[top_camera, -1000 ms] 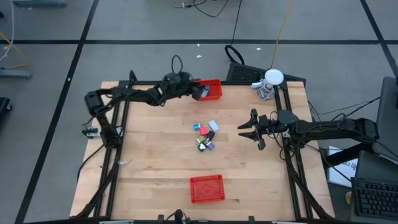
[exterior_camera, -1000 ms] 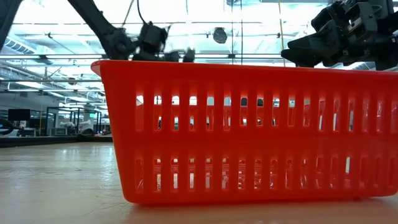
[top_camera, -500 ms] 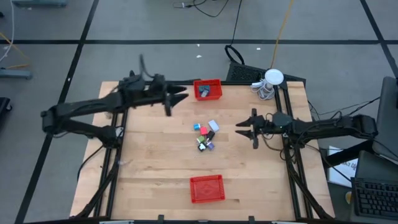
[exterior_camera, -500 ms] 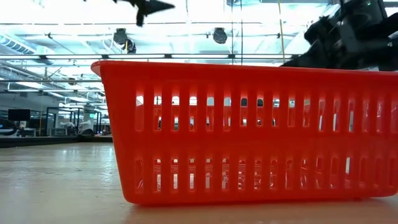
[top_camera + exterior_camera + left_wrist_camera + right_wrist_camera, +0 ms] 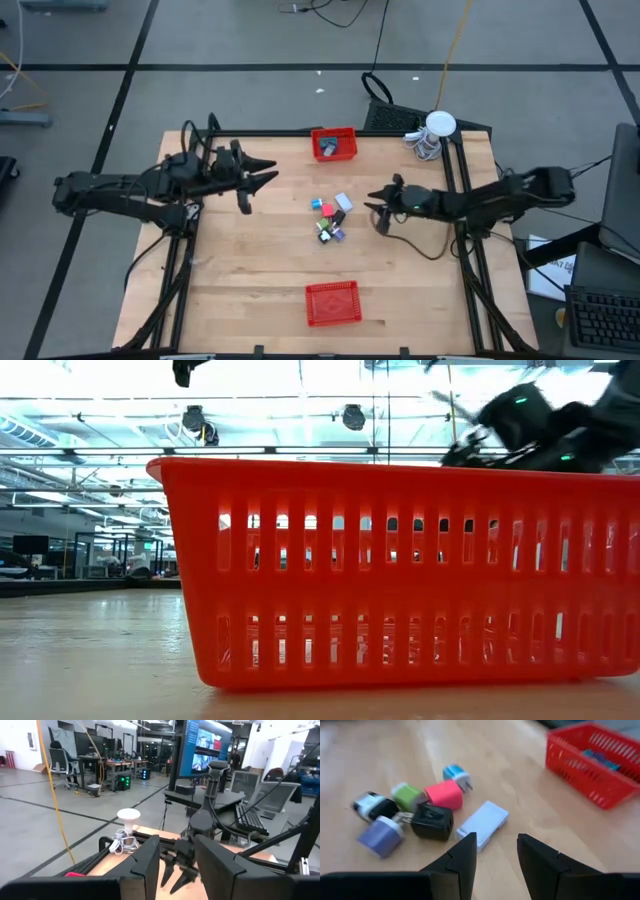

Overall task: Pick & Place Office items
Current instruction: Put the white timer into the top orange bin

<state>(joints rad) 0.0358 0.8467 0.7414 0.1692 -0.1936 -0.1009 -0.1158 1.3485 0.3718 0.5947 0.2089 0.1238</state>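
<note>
Office items [image 5: 331, 217] lie clustered just beside the right pincer [image 5: 377, 209], narrowly parted, empty.

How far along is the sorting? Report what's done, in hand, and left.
Done: at least one bluish item lies in the far red basket.
In hand: nothing. The right gripper is open and empty, pointed at the pile mid-table. The left gripper hovers open and empty, clear of the far basket.
Left: the pile, about seven pieces. The near red basket looks empty.
</note>
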